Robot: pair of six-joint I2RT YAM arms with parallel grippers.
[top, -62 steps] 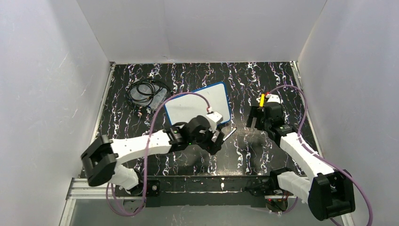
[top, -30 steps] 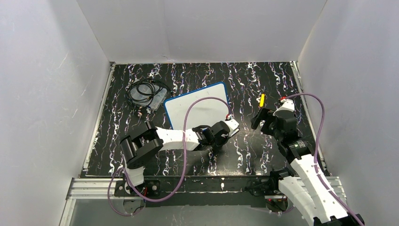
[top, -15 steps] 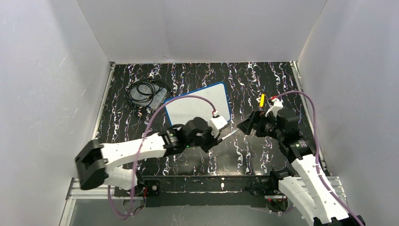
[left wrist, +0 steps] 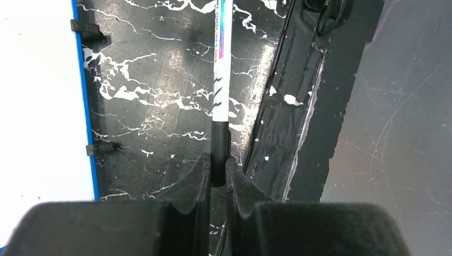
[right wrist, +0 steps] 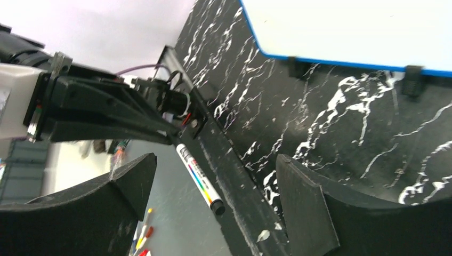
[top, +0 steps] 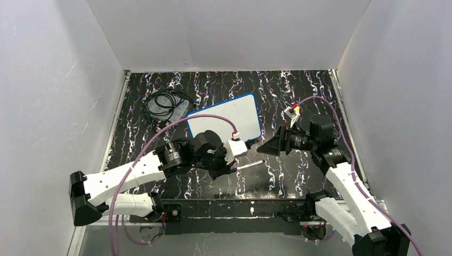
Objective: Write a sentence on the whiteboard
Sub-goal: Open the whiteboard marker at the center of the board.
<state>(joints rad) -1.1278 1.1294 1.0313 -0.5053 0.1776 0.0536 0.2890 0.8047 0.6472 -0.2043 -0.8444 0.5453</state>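
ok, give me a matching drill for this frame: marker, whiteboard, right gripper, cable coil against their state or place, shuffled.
Things:
1. marker
2. whiteboard
3. right gripper
4. cable coil

States or places:
A. jaws open, holding nothing
B. lying flat, no writing visible
C. on the far left, beside the board
D. clamped in the shut left gripper

Pairs: 1-D, 2-B, 3-A, 4-C

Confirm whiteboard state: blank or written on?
Blank where visible: the whiteboard shows no marks from above; the left arm covers its near edge.
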